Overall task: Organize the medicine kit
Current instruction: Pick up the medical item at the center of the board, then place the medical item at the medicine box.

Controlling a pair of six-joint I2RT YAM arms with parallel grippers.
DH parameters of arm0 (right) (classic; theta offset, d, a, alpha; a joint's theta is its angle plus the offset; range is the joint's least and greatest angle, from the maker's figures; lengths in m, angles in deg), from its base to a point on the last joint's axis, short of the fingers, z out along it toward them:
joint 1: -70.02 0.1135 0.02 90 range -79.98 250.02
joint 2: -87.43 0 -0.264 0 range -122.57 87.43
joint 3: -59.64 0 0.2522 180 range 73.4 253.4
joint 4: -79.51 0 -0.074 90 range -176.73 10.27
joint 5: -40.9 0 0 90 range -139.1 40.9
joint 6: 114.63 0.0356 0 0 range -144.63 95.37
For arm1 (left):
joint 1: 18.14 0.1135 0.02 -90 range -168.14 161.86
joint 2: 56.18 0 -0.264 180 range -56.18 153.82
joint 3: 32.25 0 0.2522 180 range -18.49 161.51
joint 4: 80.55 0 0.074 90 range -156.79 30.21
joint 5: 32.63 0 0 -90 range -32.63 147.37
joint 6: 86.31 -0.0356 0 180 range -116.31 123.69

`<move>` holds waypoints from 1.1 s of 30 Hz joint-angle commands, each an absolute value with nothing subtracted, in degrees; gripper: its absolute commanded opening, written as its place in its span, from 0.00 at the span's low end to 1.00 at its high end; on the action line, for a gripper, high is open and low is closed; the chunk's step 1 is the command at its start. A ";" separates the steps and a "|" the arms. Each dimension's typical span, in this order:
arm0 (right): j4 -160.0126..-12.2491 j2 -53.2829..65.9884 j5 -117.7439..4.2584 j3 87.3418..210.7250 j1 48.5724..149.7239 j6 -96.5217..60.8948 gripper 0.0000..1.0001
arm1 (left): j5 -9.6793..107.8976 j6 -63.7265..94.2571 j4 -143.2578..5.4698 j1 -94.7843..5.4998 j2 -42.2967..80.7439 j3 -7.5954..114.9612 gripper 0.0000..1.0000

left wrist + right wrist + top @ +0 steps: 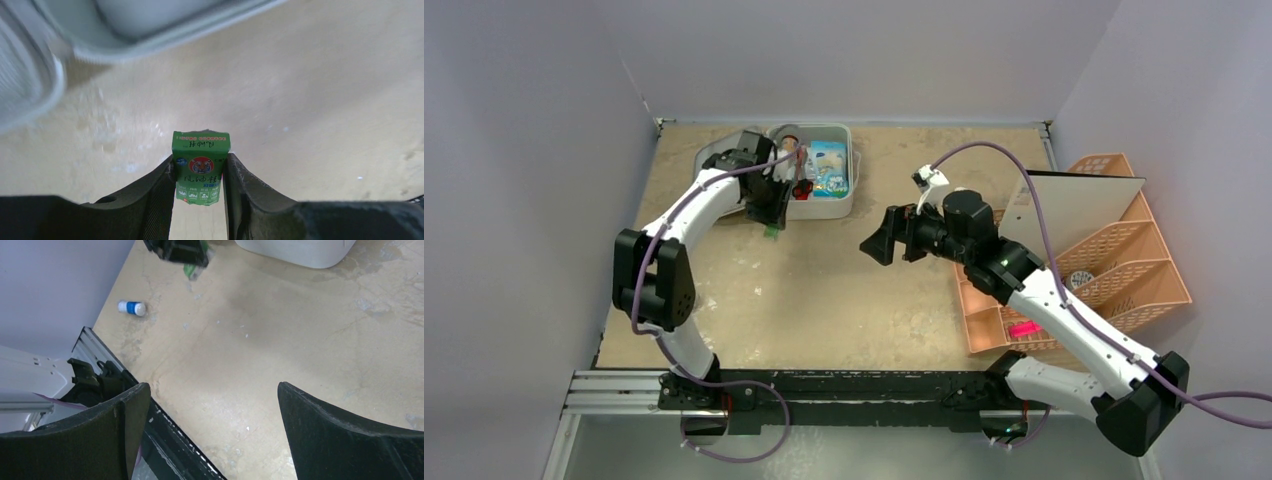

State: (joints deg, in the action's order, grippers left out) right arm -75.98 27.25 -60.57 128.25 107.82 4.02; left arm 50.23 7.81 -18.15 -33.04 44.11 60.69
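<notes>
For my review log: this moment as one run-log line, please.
left fingers: shut on green box, beside medicine kit | right fingers: open, empty, over table

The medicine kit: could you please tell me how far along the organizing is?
Done: the medicine kit lies open with a blue packet inside. In hand: the left gripper is shut on a small green box just outside the kit. Left: a white-and-blue bottle lies on the table; the right gripper is open and empty.
</notes>
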 commanded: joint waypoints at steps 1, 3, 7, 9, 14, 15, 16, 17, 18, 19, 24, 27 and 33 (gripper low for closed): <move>-72.15 30.18 -58.43 130.77 107.55 1.80 0.99 | 43.41 2.43 -22.15 -33.96 40.41 69.18 0.35; -71.31 31.05 -57.87 130.84 107.55 1.34 0.99 | 41.88 -0.72 -23.95 -33.96 41.28 72.44 0.35; -68.19 32.02 -56.61 133.03 107.56 -0.43 0.99 | 38.97 -5.54 -26.49 -33.96 45.22 77.81 0.35; -66.46 32.50 -55.46 134.30 107.55 -1.07 0.99 | 37.01 -7.24 -28.35 -33.96 47.03 79.02 0.35; -65.50 34.84 -53.33 134.18 107.56 -1.35 0.99 | 30.84 -12.67 -29.81 -33.96 51.48 82.52 0.34; -65.42 35.20 -52.94 133.99 107.55 -1.34 0.99 | 30.41 -13.27 -30.63 -33.96 52.25 82.70 0.34; -65.27 35.34 -52.55 133.96 107.62 -1.34 0.99 | 30.30 -13.66 -31.61 -33.96 53.00 82.80 0.34; -65.09 35.47 -52.07 133.96 107.56 -1.36 0.99 | 30.26 -13.97 -32.56 -33.96 53.81 82.85 0.34; -64.89 35.45 -51.75 134.00 107.55 -1.41 0.99 | 29.91 -14.16 -33.54 -33.96 54.61 82.93 0.34; -64.62 35.30 -51.48 134.23 107.55 -1.47 0.99 | 29.18 -14.19 -34.41 -33.96 55.49 83.00 0.34; -63.26 34.04 -51.16 136.37 107.55 -1.93 0.99 | 24.86 -12.64 -37.76 -34.05 59.48 83.67 0.34; -64.08 33.92 -50.80 136.21 107.57 -1.72 0.99 | 23.58 -12.15 -39.11 -34.14 61.16 83.71 0.34; -66.38 31.78 -51.19 135.57 107.59 -1.46 0.99 | 22.78 -12.17 -41.74 -34.49 62.94 82.50 0.34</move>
